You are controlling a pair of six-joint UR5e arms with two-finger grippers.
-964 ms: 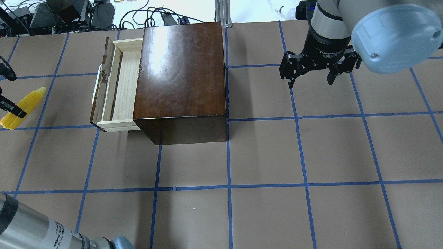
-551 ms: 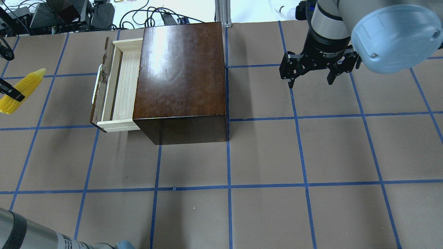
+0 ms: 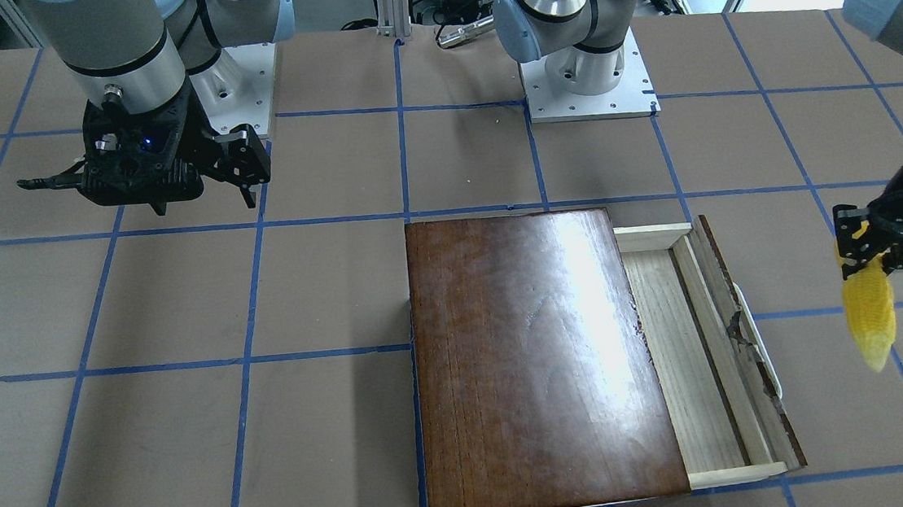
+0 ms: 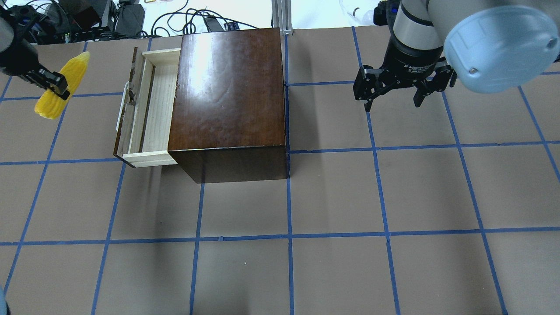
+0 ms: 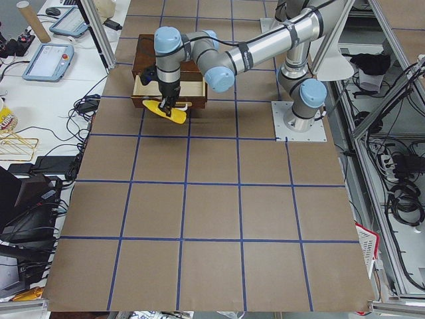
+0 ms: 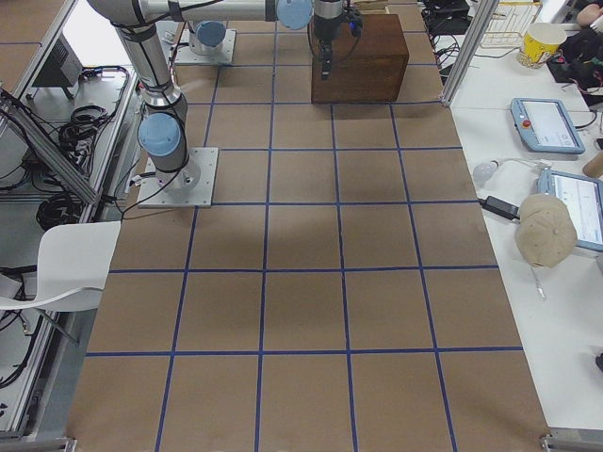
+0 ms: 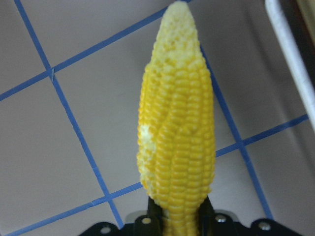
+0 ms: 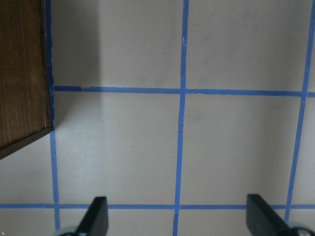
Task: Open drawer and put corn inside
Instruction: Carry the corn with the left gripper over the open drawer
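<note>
The drawer (image 4: 151, 109) stands pulled out of the dark-brown wooden box (image 4: 227, 100), its pale tray bare and its white handle (image 4: 123, 105) on the left. My left gripper (image 4: 54, 85) is shut on the yellow corn (image 4: 61, 92) and holds it in the air left of the drawer. The corn also shows in the front view (image 3: 869, 311), right of the drawer (image 3: 698, 363), and in the left wrist view (image 7: 178, 132), tip pointing away. My right gripper (image 4: 393, 98) hangs open and empty right of the box; its fingertips (image 8: 96, 216) show in the right wrist view.
Brown table with a blue tape grid (image 4: 288, 236). Cables and equipment (image 4: 87, 17) lie beyond the far edge. The box's corner (image 8: 24, 73) shows at the left of the right wrist view.
My left gripper has carried the corn up and to the right, closer to the open drawer. The right arm and the drawer have not moved.
</note>
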